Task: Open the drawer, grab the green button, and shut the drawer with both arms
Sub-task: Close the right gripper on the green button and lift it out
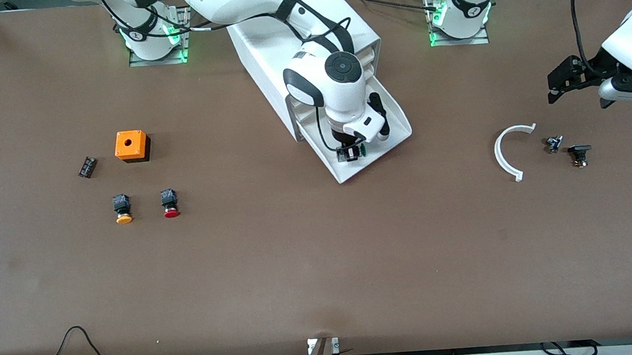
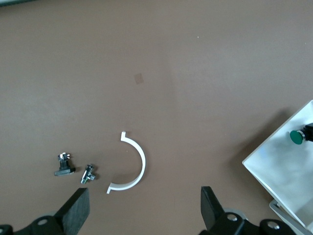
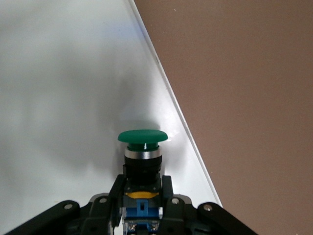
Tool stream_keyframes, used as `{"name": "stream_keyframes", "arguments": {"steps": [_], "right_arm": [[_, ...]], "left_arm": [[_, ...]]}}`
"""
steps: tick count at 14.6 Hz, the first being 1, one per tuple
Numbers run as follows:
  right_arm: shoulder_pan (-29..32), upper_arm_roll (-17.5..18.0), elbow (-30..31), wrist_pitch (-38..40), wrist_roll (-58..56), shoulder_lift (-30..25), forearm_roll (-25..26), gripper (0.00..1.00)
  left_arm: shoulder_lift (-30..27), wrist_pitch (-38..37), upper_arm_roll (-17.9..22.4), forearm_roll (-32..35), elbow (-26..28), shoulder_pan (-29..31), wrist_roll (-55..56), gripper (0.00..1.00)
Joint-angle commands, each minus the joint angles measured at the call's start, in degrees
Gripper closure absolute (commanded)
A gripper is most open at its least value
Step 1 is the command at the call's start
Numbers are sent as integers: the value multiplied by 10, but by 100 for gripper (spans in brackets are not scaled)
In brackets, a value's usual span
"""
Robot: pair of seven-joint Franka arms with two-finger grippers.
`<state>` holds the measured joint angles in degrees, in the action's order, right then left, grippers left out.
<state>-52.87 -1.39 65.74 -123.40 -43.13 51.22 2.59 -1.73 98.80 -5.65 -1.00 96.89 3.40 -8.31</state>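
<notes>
The lowest drawer (image 1: 397,120) of the white cabinet (image 1: 259,51) stands pulled out toward the front camera. My right gripper (image 1: 351,152) is down in it, shut on the green-capped button (image 1: 360,150). In the right wrist view my fingers (image 3: 116,192) clamp the button's black-blue body, and its green cap (image 3: 143,137) points out over the drawer's white floor (image 3: 63,98). My left gripper (image 1: 553,88) is open and empty in the air over the left arm's end of the table. The left wrist view shows its gap (image 2: 144,208), the drawer's corner (image 2: 283,171) and the button (image 2: 296,137).
A white arc (image 1: 511,152), a small metal part (image 1: 553,143) and a black part (image 1: 579,154) lie below my left gripper. Toward the right arm's end lie an orange box (image 1: 131,145), a small black block (image 1: 87,166), an orange-capped button (image 1: 122,208) and a red-capped button (image 1: 169,203).
</notes>
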Motion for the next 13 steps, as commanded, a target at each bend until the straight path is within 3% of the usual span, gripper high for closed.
{"name": "stream_keyframes", "arguments": {"steps": [1, 6, 9, 13], "right_arm": [[-2, -2, -19, 7, -5, 6, 8, 78], [-13, -6, -19, 20, 5, -30, 3, 80], [-5, -7, -18, 21, 67, -61, 7, 80], [56, -5, -13, 23, 145, -94, -1, 80]], "left_arm": [[11, 11, 4, 18, -9, -7, 0, 0], [37, 17, 4, 19, 0, -9, 2, 0], [38, 24, 3, 18, -1, -16, 2, 0], [38, 67, -11, 19, 22, -29, 13, 0]]}}
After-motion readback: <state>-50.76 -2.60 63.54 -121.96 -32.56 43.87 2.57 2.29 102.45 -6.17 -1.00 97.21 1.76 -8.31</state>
